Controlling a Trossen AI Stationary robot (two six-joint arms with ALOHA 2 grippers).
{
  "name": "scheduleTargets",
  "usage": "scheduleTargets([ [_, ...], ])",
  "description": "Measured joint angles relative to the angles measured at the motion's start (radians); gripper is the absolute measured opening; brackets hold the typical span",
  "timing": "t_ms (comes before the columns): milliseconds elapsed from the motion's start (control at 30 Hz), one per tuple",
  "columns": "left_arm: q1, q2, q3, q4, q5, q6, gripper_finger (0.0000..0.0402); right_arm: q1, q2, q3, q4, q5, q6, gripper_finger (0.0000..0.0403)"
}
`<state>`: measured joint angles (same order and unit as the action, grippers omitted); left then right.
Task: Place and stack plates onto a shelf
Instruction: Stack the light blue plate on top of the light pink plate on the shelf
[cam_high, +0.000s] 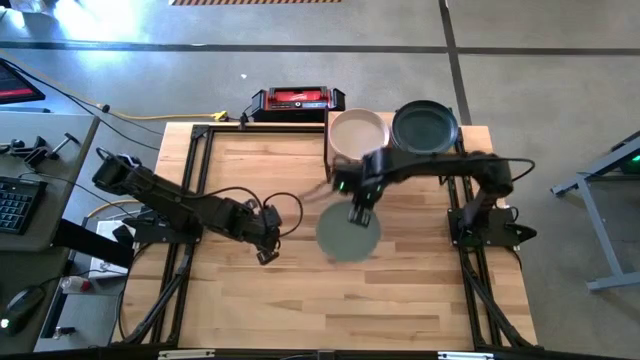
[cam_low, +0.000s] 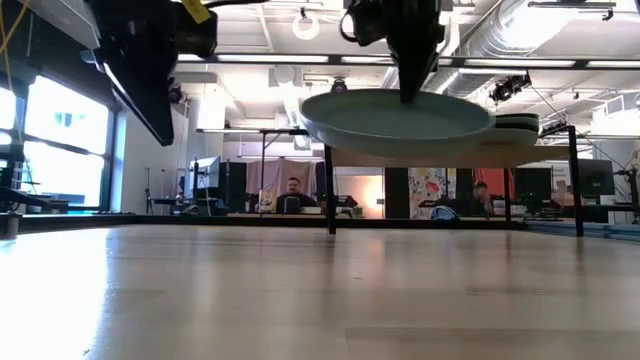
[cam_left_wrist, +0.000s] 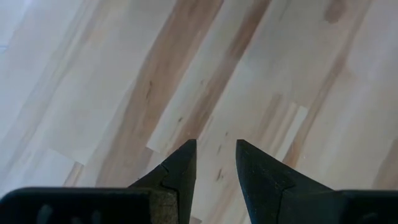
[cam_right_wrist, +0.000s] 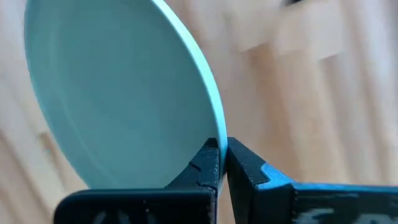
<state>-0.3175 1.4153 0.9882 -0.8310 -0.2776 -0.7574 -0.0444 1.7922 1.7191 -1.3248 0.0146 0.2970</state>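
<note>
While pinching one sage plate (cam_high: 347, 235) by its rim above the table (cam_high: 250, 300), right gripper (cam_high: 362, 215) hanging near the shelf (cam_high: 329, 150) bearing two stacks; left gripper (cam_high: 266, 252) spread, holding nothing.

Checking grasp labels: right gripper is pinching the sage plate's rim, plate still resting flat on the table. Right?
Not quite. The right gripper is shut on the rim of the sage plate, but the plate is lifted clear of the table; the low view shows the room through the gap under it. The rest stands.
</note>
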Motion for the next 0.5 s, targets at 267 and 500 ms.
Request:
scheduleTargets([
  [267,0.081,0.000,0.000,0.014,0.000,-0.001,0.0102,-0.246,-0.129,0.000,0.035,0.006,-0.141,0.0000],
  [500,0.153,0.000,0.000,0.051,0.000,-0.002,0.0102,-0.472,-0.182,0.000,0.131,-0.033,-0.242,0.0000],
])
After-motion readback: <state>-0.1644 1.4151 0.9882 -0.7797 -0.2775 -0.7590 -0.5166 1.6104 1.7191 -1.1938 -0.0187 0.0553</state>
